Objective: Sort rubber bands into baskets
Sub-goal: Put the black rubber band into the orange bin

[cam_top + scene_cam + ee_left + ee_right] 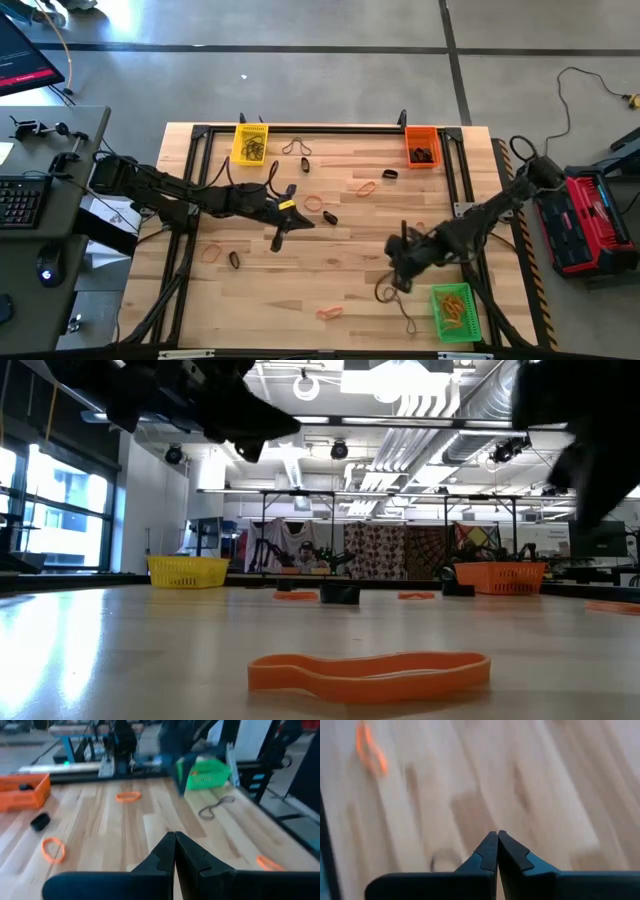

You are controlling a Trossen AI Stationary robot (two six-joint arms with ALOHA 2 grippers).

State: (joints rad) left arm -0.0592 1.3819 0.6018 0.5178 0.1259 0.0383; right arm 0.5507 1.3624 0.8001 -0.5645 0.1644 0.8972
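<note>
Three baskets stand on the wooden table: a yellow one (250, 143) at the far left, an orange one (422, 146) at the far right and a green one (453, 311) at the near right. Rubber bands lie loose on the wood: orange (366, 187), black (330, 217) and olive-tan (295, 147). My left gripper (308, 222) hangs over the middle of the table, pointing toward the right edge, shut with nothing in it (175, 840). My right gripper (398, 278) slants down over the wood left of the green basket, shut and empty (497, 837). An olive-tan band (385, 293) lies just beside it.
A black frame (300, 128) runs around the table's edge. More orange bands lie at the near left (210, 252) and near middle (329, 312), the latter close before the low camera (370, 670). A red and black case (585, 225) sits off the table's right side.
</note>
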